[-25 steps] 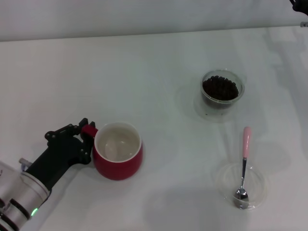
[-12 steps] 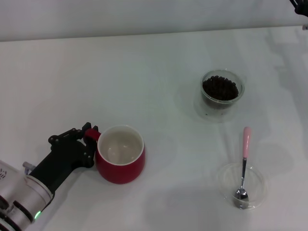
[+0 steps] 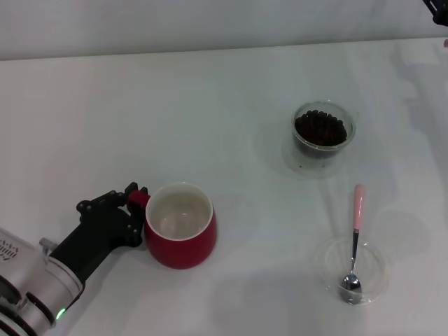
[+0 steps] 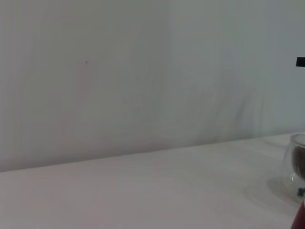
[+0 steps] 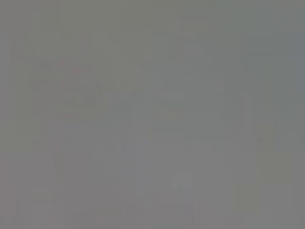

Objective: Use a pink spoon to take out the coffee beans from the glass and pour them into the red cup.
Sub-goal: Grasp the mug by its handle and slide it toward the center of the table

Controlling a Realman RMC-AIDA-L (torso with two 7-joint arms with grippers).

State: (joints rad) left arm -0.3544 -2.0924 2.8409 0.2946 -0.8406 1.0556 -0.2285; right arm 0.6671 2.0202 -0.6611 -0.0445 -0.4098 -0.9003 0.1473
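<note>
The red cup [image 3: 183,246] stands at the front left of the white table, its white inside bare. My left gripper [image 3: 135,201] is shut on its red handle from the left. Far right of it stands the glass [image 3: 302,148], holding the coffee beans [image 3: 320,129]; the glass's edge [image 4: 296,162] also shows in the left wrist view. The pink spoon [image 3: 358,204] lies at the front right, its metal bowl resting in a shallow clear dish [image 3: 326,260] and its handle pointing away from me. Only a dark tip of my right gripper [image 3: 436,10] shows at the far right corner.
The table's back edge [image 3: 210,50] meets a pale wall. Open tabletop lies between the cup and the glass. The right wrist view is plain grey.
My left gripper has slid the red cup a little to the right and toward me. The glass, spoon and dish have not moved.
</note>
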